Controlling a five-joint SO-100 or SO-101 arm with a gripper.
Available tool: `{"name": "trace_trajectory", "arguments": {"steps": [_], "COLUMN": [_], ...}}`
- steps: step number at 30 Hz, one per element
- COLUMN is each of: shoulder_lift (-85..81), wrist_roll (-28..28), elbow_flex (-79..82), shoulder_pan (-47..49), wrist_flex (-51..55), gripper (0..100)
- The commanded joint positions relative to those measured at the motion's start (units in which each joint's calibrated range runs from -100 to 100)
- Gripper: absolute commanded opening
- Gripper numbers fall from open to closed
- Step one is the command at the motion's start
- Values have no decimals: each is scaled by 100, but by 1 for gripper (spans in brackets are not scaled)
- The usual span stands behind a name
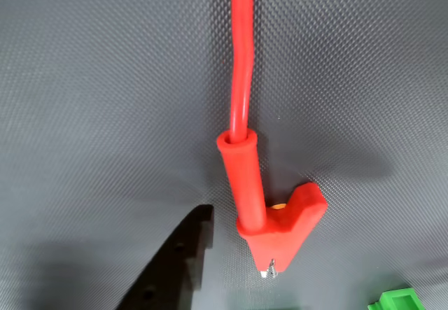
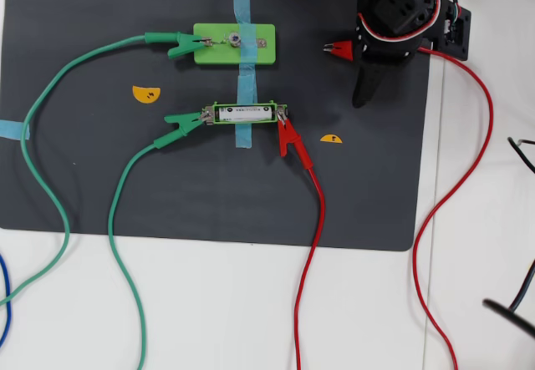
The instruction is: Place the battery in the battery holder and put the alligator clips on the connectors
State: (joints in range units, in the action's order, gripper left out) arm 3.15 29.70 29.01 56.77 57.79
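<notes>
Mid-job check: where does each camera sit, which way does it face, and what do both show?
Wrist view: rides the arm, looks down at the dark mat; one black finger shows.
Overhead view: fixed above, looks straight down; black arm at upper right.
Shared: the loose red rubber-sleeved alligator clip and the mat.

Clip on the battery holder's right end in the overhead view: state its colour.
Red clip, on a red wire; clearest in the overhead view.

Nothing you can actually read here. The battery [image 2: 248,113] in the battery holder [image 2: 244,103] carries a line of fine dark print, too small to make out in the overhead view. The two orange half-disc markers [image 2: 145,93] show tiny dark marks, illegible too.
</notes>
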Motion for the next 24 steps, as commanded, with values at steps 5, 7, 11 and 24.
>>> {"name": "trace_trajectory", "arguments": {"steps": [5, 7, 11, 24], "shoulder_lift": [-39, -56, -39, -22], "wrist_roll": [44, 44, 44, 44], "elbow_flex": [-173, -173, -164, -173], "shoulder_pan": [-79, -79, -49, -79], "wrist_flex": [36, 36, 36, 36], "gripper": [36, 36, 36, 36]}}
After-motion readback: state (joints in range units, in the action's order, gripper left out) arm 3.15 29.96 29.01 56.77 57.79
